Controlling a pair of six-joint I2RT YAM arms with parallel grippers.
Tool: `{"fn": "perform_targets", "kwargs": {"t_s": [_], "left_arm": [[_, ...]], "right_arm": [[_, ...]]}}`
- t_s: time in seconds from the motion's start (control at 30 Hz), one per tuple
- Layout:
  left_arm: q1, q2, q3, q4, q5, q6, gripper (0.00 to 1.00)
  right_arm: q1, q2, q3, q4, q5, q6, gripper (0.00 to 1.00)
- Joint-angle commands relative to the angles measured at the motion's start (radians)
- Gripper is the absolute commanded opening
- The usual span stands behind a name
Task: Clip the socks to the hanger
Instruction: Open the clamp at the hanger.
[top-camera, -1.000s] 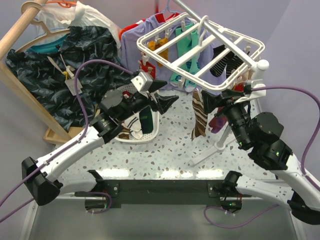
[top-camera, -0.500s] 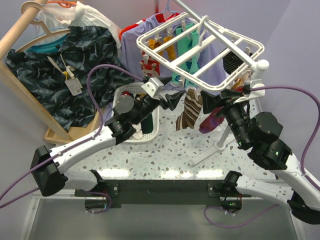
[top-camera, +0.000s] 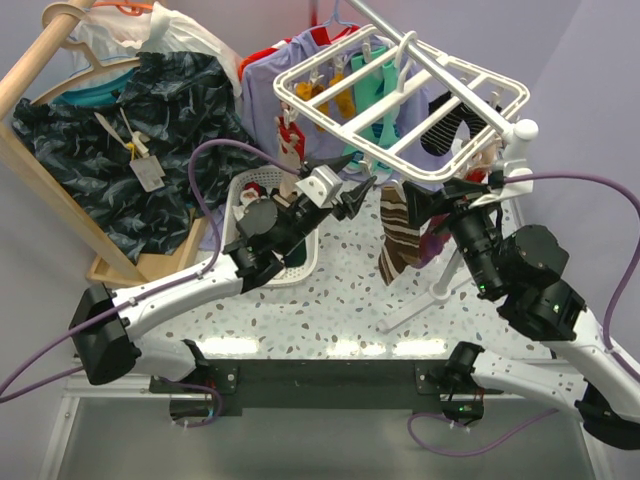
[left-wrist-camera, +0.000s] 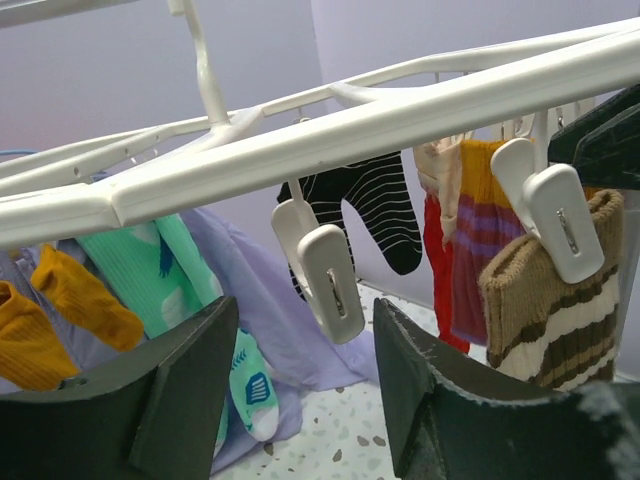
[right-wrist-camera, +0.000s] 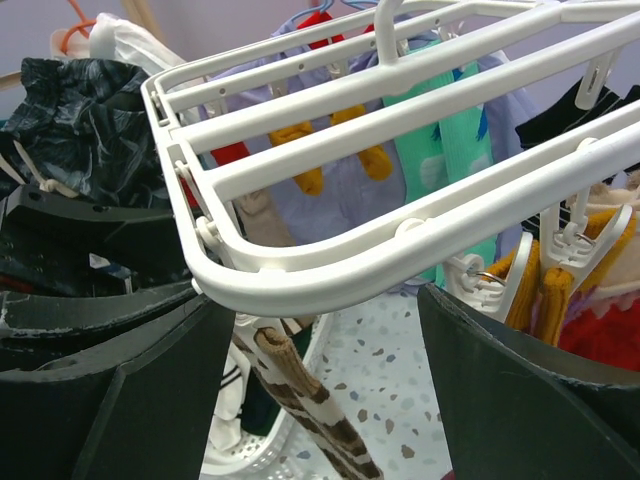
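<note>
Wooden garment rail (top-camera: 35, 60) slants along the far left, with a dark patterned shirt (top-camera: 130, 140) hanging beside it. Moving right, you see the white slotted basket (top-camera: 300, 277) on the speckled tabletop (top-camera: 340, 300), and your left arm reaching over it. Your left fingers (left-wrist-camera: 185, 385) are released. They stand apart on either side of an empty white clip (left-wrist-camera: 325, 275) that dangles from the hanger (top-camera: 400, 100), and in the wrist view neither finger touches it. Just right of that clip, the brown sock with cream stripes (left-wrist-camera: 548, 320) hangs from a second clip (left-wrist-camera: 555, 215) at the hanger's near edge, above the tabletop. A maroon sock (top-camera: 432, 246) shows just right of the brown one, largely hidden behind your right arm; you cannot tell which clip holds it. Your right fingers (right-wrist-camera: 125, 400) are spread wide, grasping nothing, just below the hanger's near corner.
</note>
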Motion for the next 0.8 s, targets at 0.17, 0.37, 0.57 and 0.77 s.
{"fn": "perform_targets", "kwargs": {"t_s": [0.17,0.37,0.57,0.77], "left_arm": [[-0.037,0.009,0.019,0.081,-0.063,0.07,0.36],[-0.074,-0.014,0.022,0.044,-0.101,0.105,0.11],[-0.103,-0.048,0.049,-0.064,-0.152,0.097,0.0],[-0.109,-0.06,0.135,-0.226,-0.163,0.039,0.0]], "right_arm": [[0.004,-0.029,-0.006,0.012,-0.032,0.009,0.78],[0.004,-0.037,0.027,-0.017,-0.194,-0.001,0.78],[0.004,0.009,0.116,-0.058,-0.472,0.019,0.77],[0.004,0.127,0.202,-0.107,-0.582,0.054,0.76]]}}
